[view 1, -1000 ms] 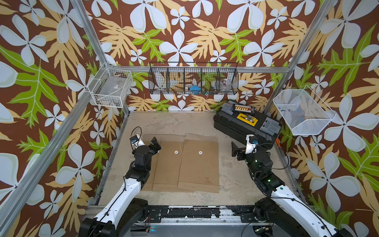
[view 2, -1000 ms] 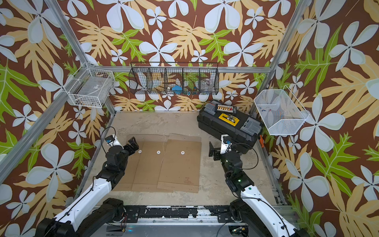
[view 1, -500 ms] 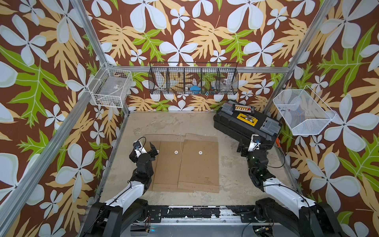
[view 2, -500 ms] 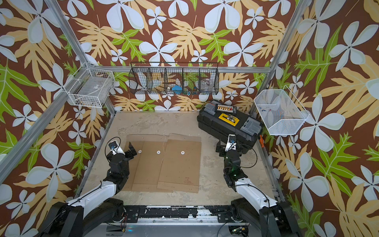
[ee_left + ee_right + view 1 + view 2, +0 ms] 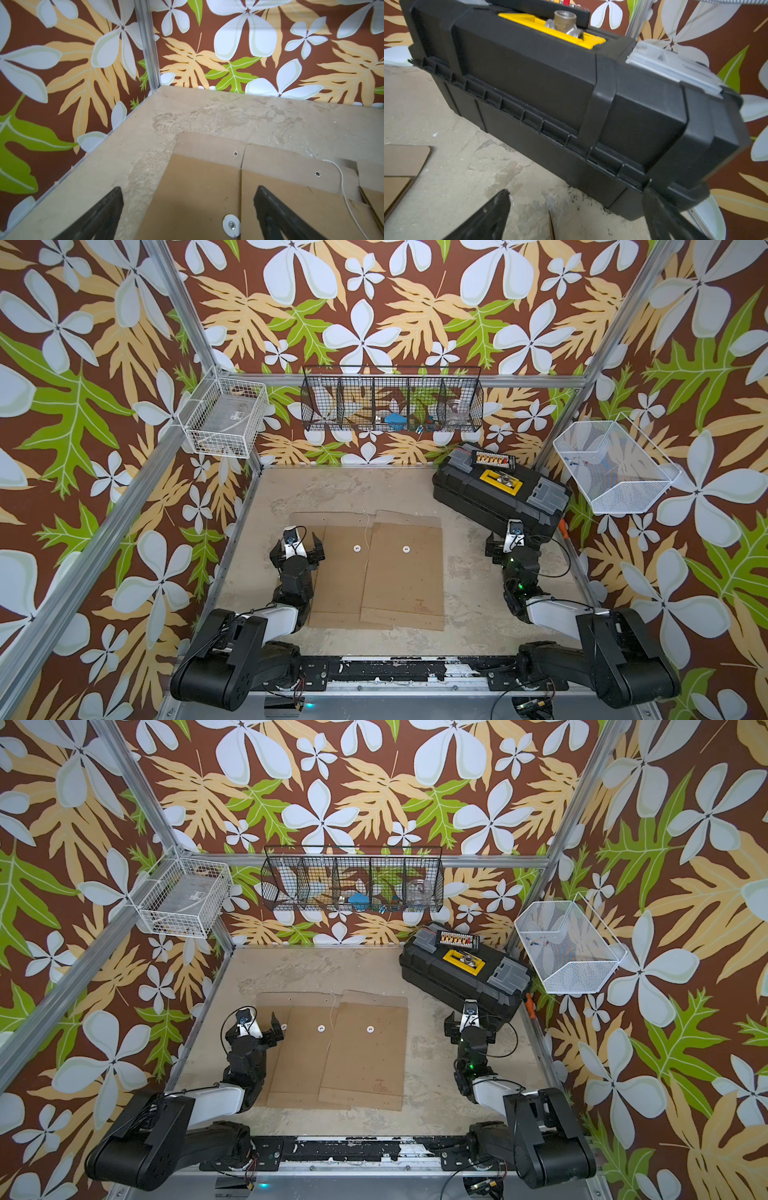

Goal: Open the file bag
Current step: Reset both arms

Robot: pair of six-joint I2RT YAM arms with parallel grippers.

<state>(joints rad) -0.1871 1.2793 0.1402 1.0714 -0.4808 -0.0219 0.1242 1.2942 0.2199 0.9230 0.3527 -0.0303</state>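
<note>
**Item 1.** Left gripper (image 5: 297, 545): jaws spread wide, nothing held. Directly beneath it is found the outermost of three brown file bags (image 5: 399, 580), laid flat and overlapping on the table (image 5: 332, 489). A white button (image 5: 231, 225) is seen below, between the two fingers. A white string (image 5: 342, 187) is trailed over the middle bag, just beyond the inner finger.

**Item 2.** Right gripper (image 5: 576, 189): jaws likewise spread, empty, with a black toolbox (image 5: 550, 93) set close in front. The file bags are located well apart from it, toward the left gripper.
</note>
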